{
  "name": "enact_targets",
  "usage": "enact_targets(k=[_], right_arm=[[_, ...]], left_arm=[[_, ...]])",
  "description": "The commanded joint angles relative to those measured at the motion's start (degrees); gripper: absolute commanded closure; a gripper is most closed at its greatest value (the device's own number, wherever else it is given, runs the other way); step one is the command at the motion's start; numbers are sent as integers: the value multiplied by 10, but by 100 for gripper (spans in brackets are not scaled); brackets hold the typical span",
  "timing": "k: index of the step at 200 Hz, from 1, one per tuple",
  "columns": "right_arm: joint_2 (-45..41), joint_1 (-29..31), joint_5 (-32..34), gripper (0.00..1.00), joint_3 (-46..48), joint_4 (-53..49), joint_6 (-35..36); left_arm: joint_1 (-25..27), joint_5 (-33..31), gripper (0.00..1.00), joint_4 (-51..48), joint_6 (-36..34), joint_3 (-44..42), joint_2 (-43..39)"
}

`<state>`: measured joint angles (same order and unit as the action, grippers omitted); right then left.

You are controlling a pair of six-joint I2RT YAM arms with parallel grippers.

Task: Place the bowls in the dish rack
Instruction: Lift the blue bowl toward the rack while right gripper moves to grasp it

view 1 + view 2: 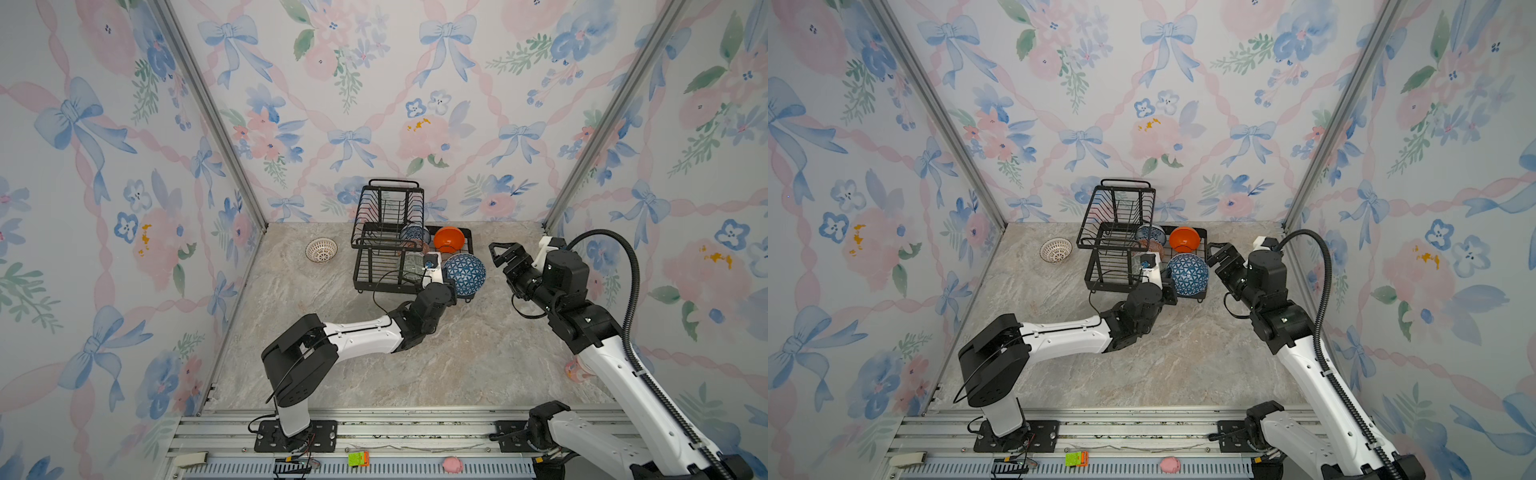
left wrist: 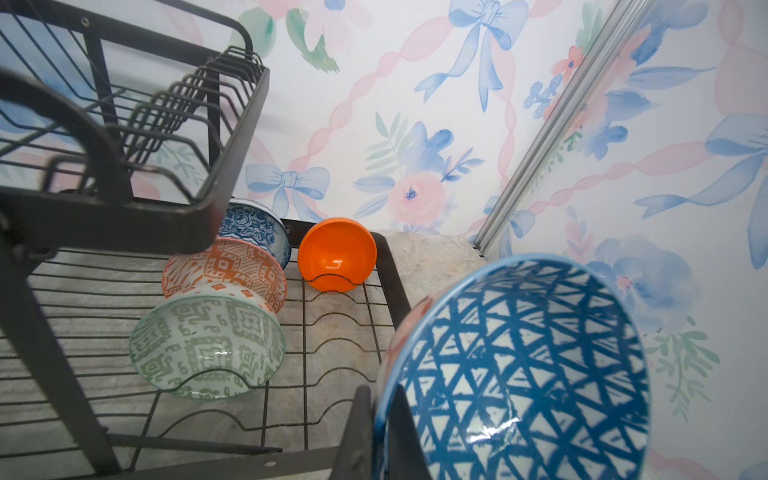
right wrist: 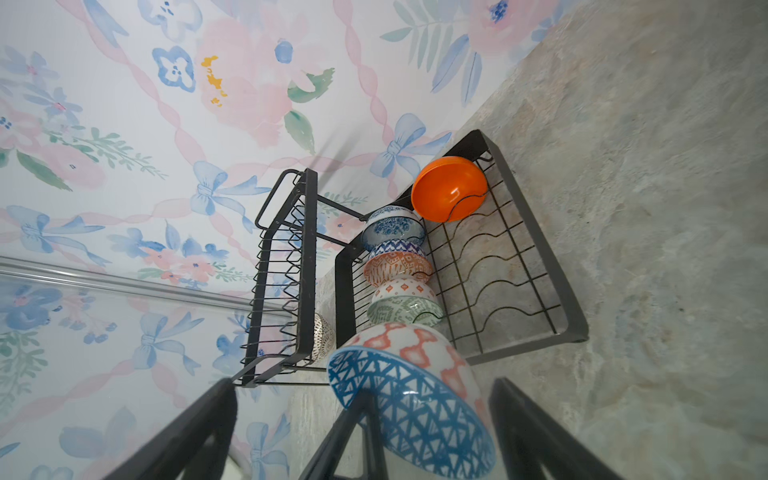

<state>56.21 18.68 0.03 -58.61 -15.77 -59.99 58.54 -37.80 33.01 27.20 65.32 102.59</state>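
My left gripper (image 2: pixel 382 436) is shut on the rim of the dark blue geometric bowl (image 2: pixel 519 374), one finger inside and one outside. It holds that bowl (image 1: pixel 464 274) on edge at the front right corner of the black dish rack (image 1: pixel 374 266). On the rack's lower tray stand the grey-green bowl (image 2: pixel 208 345), the red-orange bowl (image 2: pixel 224 266), the blue-and-white bowl (image 2: pixel 253 228) and the plain orange bowl (image 1: pixel 449 239). A white lattice bowl (image 1: pixel 321 250) sits on the table left of the rack. To the right of the held bowl, my right gripper (image 1: pixel 496 253) is open and holds nothing.
The rack's raised upper basket (image 1: pixel 388 212) overhangs the left part of the tray. Floral walls close the back and both sides. A pink object (image 1: pixel 575 370) lies by the right wall. A green-orange block (image 1: pixel 358 458) and a pink toy (image 1: pixel 453 464) rest on the front rail.
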Motion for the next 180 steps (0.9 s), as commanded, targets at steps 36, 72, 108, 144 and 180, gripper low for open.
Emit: enact_targets(k=[36, 72, 108, 144, 180], right_arm=[[25, 23, -1, 2, -19, 91, -108], [58, 26, -14, 3, -24, 140, -157], [84, 27, -12, 11, -25, 175, -189], [108, 18, -9, 17, -18, 211, -231], [138, 15, -15, 25, -21, 239, -266]], left_arm=[[5, -75, 100, 192, -101, 65, 59], [9, -95, 100, 241, -163, 94, 95], [13, -121, 100, 302, -208, 93, 115], [18, -127, 100, 360, -251, 84, 128], [24, -136, 100, 419, -297, 77, 138]])
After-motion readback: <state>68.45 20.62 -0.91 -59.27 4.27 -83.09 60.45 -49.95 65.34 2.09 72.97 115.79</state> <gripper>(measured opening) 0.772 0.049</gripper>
